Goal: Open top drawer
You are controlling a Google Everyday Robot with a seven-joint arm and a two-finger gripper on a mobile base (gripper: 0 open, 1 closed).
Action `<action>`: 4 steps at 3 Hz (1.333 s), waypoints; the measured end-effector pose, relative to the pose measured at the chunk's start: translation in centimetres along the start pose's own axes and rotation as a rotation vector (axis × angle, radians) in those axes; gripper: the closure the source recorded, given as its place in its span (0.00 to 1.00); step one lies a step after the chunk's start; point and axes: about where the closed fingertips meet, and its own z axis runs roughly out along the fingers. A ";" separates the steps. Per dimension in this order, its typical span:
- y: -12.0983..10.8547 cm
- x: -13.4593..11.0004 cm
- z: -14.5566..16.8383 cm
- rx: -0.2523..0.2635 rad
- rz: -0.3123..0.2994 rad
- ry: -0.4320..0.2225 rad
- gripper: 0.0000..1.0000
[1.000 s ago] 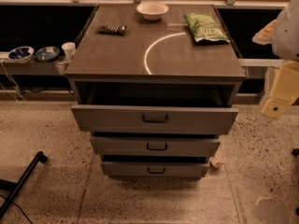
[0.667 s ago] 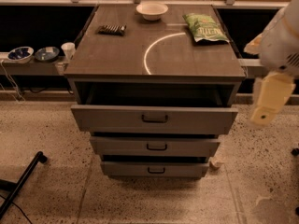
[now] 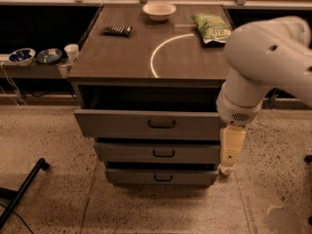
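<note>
The top drawer (image 3: pixel 122 123) is the widest grey drawer of the cabinet, with a small dark loop handle (image 3: pixel 161 124) at its centre. It stands pulled out a little, with a dark gap above its front. My white arm (image 3: pixel 265 62) reaches in from the right, and a cream link (image 3: pixel 233 144) hangs down over the drawer's right end. My gripper (image 3: pixel 226 169) is at the low end of that link, by the right edge of the two lower drawers (image 3: pixel 131 152), well right of the handle.
On the cabinet top (image 3: pixel 122 57) lie a white bowl (image 3: pixel 159 10), a green snack bag (image 3: pixel 212 28) and a dark bar (image 3: pixel 117 30). Two bowls (image 3: pixel 22 56) and a white cup (image 3: pixel 71 51) sit on a low shelf at left. A black leg (image 3: pixel 24 189) crosses the floor at lower left.
My arm has swung left and now covers the cabinet's right side, with the gripper lower. The drawers have not moved.
</note>
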 end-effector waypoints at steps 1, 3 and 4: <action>0.0 0.1 1.2 -0.018 0.000 0.002 0.00; -3.3 -3.6 2.3 0.009 -0.106 0.004 0.00; -6.8 -5.4 4.5 0.019 -0.121 -0.014 0.00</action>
